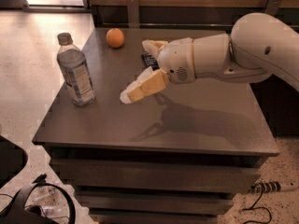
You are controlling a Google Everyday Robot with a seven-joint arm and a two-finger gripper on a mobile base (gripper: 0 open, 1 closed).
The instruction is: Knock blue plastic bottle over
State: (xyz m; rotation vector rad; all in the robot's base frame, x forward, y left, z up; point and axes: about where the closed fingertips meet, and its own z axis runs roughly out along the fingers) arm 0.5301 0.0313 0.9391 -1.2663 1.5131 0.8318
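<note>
Reaching in from the right above the table [93, 125], the white arm [261, 45] bends at the elbow and runs roughly level toward the left, its shadow lying on the near part of the top. The gripper [136, 70] hangs over the middle of the table with its fingers spread wide, the nearer one slanting down and left, the farther one close by a dark packet [148, 59] half hidden behind it. Left of the gripper and apart from it, the bottle [74, 71] stands upright by the left edge, and the orange [115, 37] sits beyond, near the far edge.
</note>
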